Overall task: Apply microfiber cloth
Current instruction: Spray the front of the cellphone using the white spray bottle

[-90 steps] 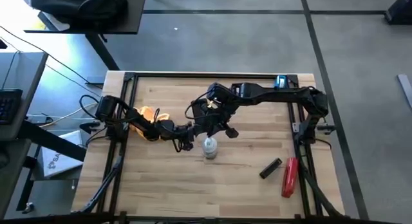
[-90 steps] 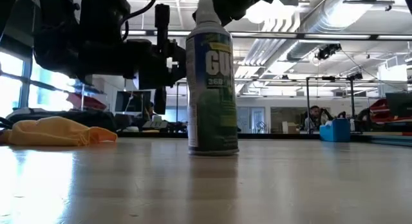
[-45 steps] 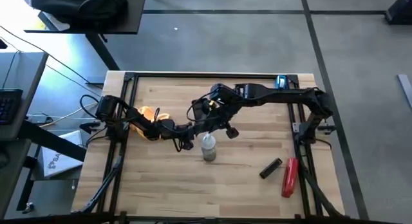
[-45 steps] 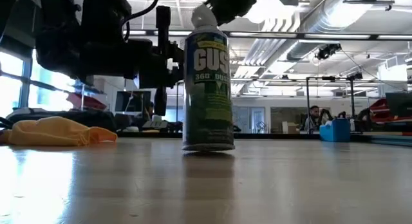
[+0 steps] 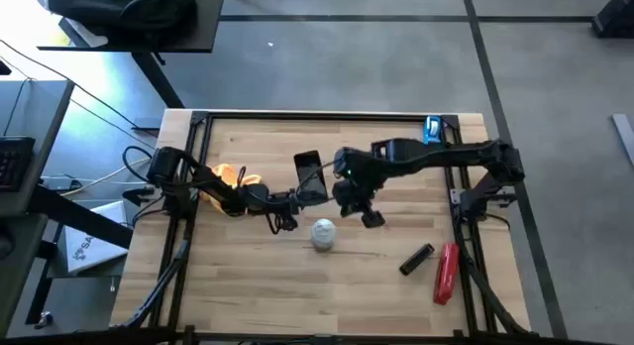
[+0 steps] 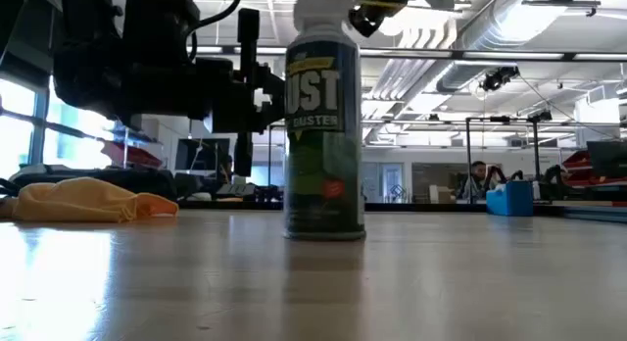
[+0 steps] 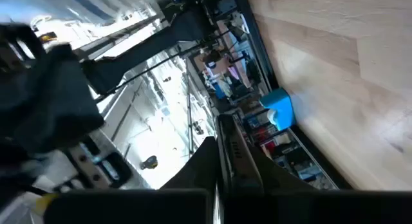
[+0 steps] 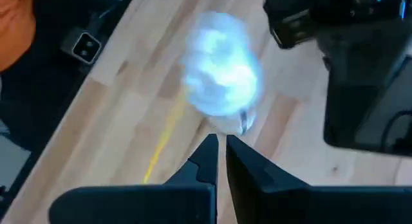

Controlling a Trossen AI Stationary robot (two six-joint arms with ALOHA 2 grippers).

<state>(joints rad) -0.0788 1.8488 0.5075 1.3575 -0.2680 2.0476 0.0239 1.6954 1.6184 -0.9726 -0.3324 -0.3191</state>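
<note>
One microfiber cloth lies crumpled, long axis across table.

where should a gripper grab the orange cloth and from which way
Pinch the raised fold at the top of the cloth, coming straight down. It lies in a low crumpled heap on the table, so the sides offer nothing to grip.

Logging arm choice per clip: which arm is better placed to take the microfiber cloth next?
Probably right. The microfiber cloth lies beside the left arm's base, but the left gripper holds the phone. The right gripper, shut, is farther away.
</note>
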